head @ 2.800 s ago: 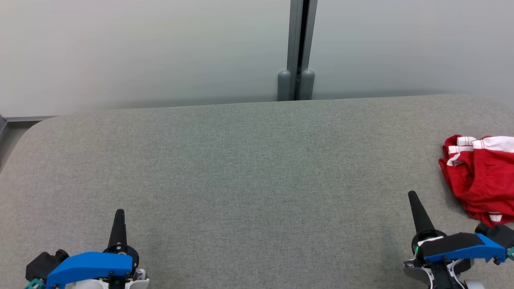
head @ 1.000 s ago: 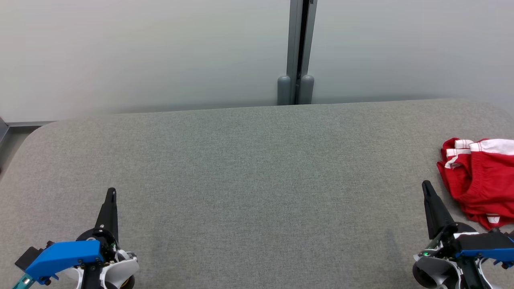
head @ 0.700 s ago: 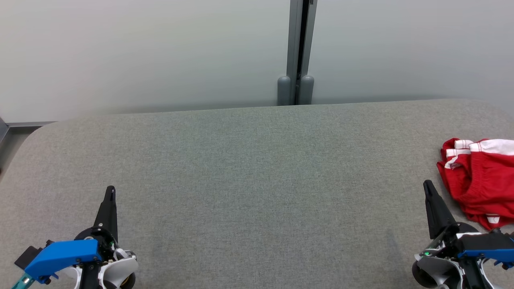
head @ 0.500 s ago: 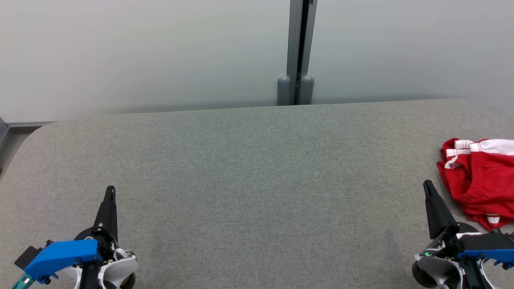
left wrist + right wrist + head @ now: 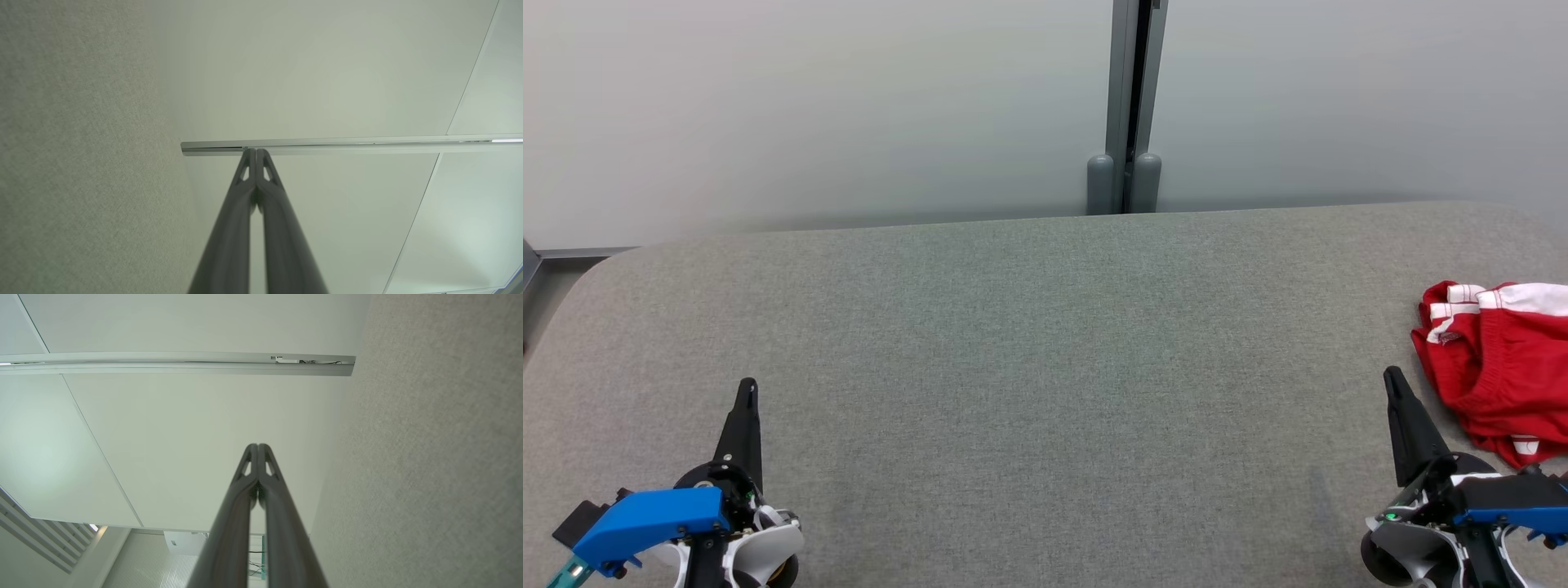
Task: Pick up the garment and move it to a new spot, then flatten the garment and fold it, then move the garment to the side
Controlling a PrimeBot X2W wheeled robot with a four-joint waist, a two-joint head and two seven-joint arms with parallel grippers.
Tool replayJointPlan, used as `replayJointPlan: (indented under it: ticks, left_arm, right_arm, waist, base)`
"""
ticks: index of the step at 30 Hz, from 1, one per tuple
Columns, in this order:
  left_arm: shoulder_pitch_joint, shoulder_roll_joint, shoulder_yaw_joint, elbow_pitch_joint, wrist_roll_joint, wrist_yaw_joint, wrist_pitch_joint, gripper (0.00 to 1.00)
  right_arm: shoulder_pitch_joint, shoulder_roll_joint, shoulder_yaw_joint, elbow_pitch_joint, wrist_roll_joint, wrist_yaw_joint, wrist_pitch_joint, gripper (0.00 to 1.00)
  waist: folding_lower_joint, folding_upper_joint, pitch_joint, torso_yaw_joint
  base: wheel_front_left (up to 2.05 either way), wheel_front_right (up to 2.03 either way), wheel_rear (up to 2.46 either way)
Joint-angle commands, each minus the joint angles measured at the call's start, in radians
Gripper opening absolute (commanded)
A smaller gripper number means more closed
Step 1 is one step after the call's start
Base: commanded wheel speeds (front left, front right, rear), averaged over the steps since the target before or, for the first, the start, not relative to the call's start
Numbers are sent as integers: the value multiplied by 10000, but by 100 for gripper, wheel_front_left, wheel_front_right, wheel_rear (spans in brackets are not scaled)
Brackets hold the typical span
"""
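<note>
A crumpled red garment (image 5: pixel 1499 367) with white trim lies at the far right of the grey fabric table (image 5: pixel 1045 367), partly cut off by the head view's right edge. My right gripper (image 5: pixel 1393 382) is shut and empty, its tip just left of the garment, apart from it. At the lower left my left gripper (image 5: pixel 748 389) is shut and empty too, far from the garment. In each wrist view the fingers meet at the tips: left gripper (image 5: pixel 256 152), right gripper (image 5: pixel 258 447).
A pale wall panel (image 5: pixel 809 106) with a grey vertical post (image 5: pixel 1127 106) stands behind the table's far edge. The table's rounded left corner (image 5: pixel 596 269) drops off to a floor strip. Broad bare table surface lies between the two grippers.
Since 2.8 s ago both arms turned at the wrist and shifted slightly outward; the camera tilted a little. Over the last second nothing has visibly moved.
</note>
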Motion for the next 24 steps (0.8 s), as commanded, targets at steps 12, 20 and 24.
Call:
replayJointPlan:
  ticks: [12, 20, 24]
  left_arm:
    - [-92, 19, 16, -50, -28, -42, 43, 0]
    - [-92, 19, 16, -50, -28, -43, 43, 0]
    - [-92, 19, 16, -51, -28, -43, 43, 0]
  right_arm:
    - [127, -19, -17, -37, 27, 4, 47, 0]
    - [126, -19, -17, -37, 28, 4, 47, 0]
    - [126, -19, -17, -37, 28, 4, 46, 0]
  waist:
    - [1, -1, 0, 0]
    - [1, -1, 0, 0]
    - [1, -1, 0, 0]
  base:
    - [0, 0, 0]
    - [0, 0, 0]
    - [0, 0, 0]
